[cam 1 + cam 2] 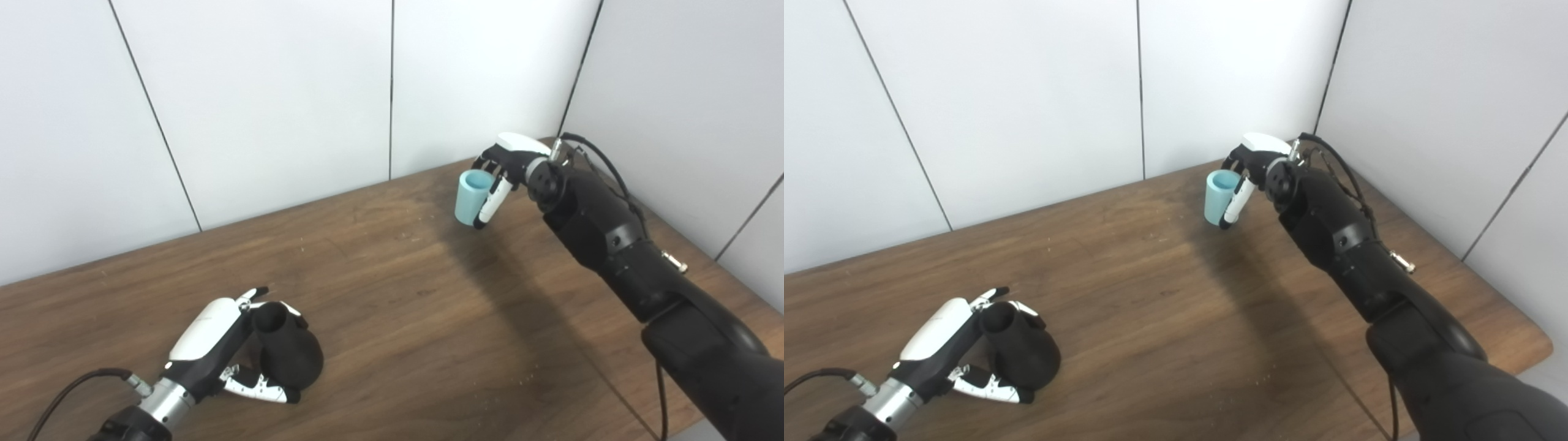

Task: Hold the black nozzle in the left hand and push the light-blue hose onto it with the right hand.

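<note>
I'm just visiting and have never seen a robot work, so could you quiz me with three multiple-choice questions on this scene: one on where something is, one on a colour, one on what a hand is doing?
1. Where is the hose?
A. Far right of the table, by the right hand
B. Lying near the left hand
C. On the floor

2. What colour is the nozzle?
A. Light blue
B. Black
C. White

3. What is the left hand doing?
A. Hanging open above the table
B. Gripping the hose
C. Closed around the nozzle, low at the table

Answers:
1. A, the right hand's fingers are still open beside the hose near the back corner.
2. B, the nozzle is dark all over, with a flared base.
3. C, fingers and thumb sit on either side of the nozzle.
</note>
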You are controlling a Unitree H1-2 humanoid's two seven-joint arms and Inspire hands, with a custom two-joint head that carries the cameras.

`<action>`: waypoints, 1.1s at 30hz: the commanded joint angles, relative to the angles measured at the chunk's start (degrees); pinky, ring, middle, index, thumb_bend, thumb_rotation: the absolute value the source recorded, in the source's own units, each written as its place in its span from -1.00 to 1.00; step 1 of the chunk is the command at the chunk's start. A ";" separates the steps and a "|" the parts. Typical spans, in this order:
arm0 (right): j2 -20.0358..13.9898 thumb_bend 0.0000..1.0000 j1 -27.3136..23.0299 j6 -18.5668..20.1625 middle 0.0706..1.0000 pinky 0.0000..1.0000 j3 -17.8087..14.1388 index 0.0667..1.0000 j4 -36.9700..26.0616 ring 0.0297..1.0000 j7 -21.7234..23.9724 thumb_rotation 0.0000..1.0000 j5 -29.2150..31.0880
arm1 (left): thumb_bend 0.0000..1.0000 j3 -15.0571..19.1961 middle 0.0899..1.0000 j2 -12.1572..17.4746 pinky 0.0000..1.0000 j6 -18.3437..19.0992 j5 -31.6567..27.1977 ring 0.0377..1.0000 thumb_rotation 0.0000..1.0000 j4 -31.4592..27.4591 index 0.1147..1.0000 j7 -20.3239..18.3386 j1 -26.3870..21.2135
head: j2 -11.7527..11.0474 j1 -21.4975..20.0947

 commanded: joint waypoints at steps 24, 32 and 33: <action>-1.28 0.72 -4.11 -2.76 0.30 -0.01 1.17 0.45 -0.21 0.20 -4.32 -0.78 0.67 | 0.05 -2.71 -0.13 1.81 0.91 0.31 2.89 0.13 -1.00 1.74 -0.17 -4.86 3.51 | 0.41 0.40; -0.74 0.72 -4.47 -2.10 0.31 0.01 1.07 0.49 -0.96 0.23 -4.69 -0.80 0.66 | 0.05 -2.87 -0.14 1.96 0.91 0.57 2.66 0.13 -1.00 1.60 -0.16 -5.45 3.35 | 0.65 0.39; -0.75 0.72 -4.38 -2.16 0.31 0.01 1.05 0.49 -1.03 0.24 -4.75 -0.80 0.64 | 0.05 -2.85 -0.14 2.03 0.91 0.62 2.58 0.13 -1.00 1.41 -0.16 -5.55 3.41 | 0.78 0.36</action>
